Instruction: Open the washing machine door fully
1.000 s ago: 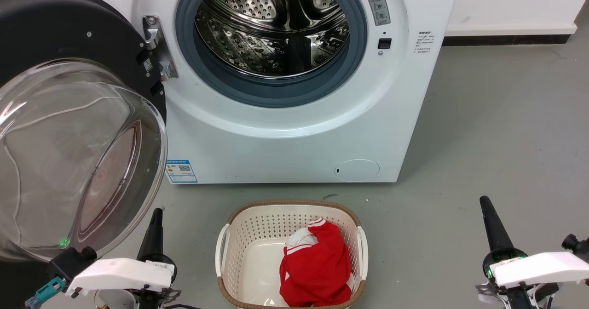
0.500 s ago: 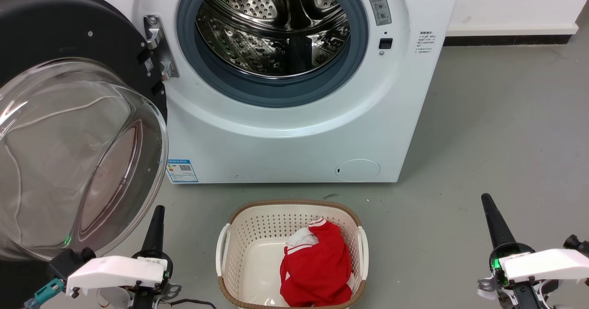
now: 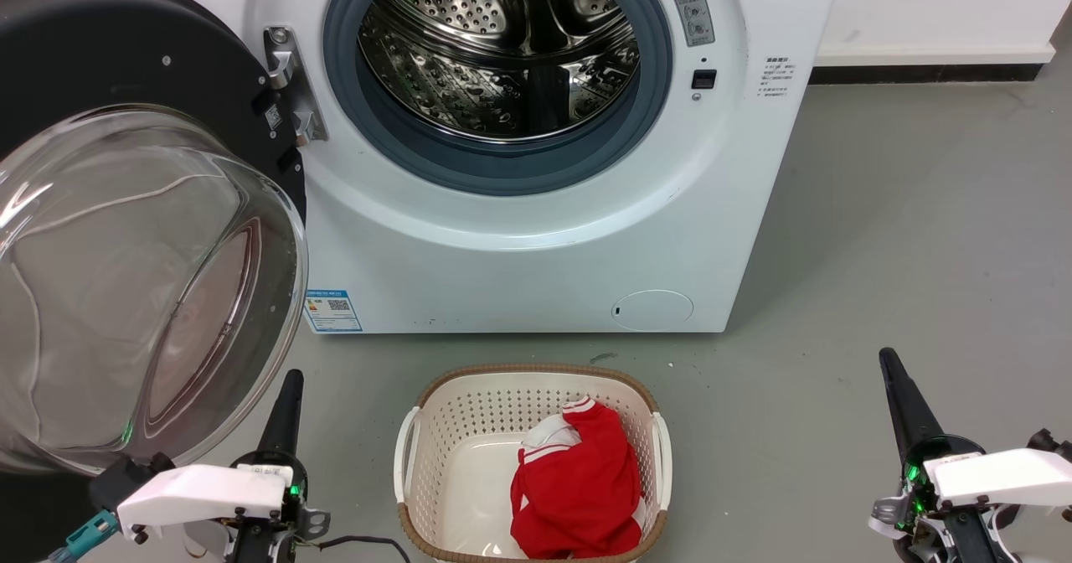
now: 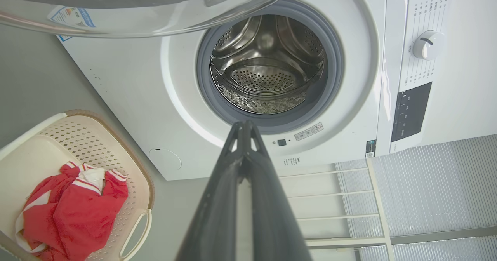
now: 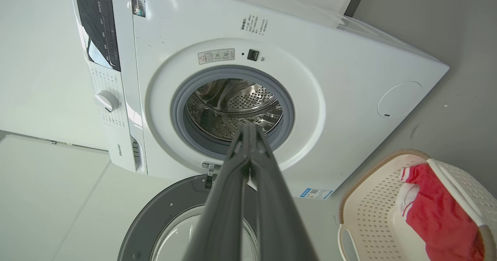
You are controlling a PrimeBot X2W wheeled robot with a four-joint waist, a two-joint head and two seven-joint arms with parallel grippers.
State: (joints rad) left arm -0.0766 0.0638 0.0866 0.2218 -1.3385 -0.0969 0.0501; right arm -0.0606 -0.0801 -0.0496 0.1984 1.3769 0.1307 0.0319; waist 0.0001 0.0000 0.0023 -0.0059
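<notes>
- Washing machine door (image 3: 142, 236): glossy black ring around a bulging clear glass bowl, swung wide on a metal hinge (image 3: 289, 85), at the left of the head view.
- Washing machine (image 3: 536, 245): smooth white box; perforated steel drum (image 3: 502, 52) ringed by a grey-blue rubber gasket (image 3: 502, 169), upper centre.
- Basket (image 3: 435, 429): cream perforated plastic holding a red garment (image 3: 578, 479), bottom centre.
- Left gripper (image 3: 291, 383), lower left, and right gripper (image 3: 889, 366), lower right: tapered dark fingers pressed together, holding nothing.
- Against one second ago: the scene sits slightly further right, a camera shift; the door's angle looks unchanged.
</notes>
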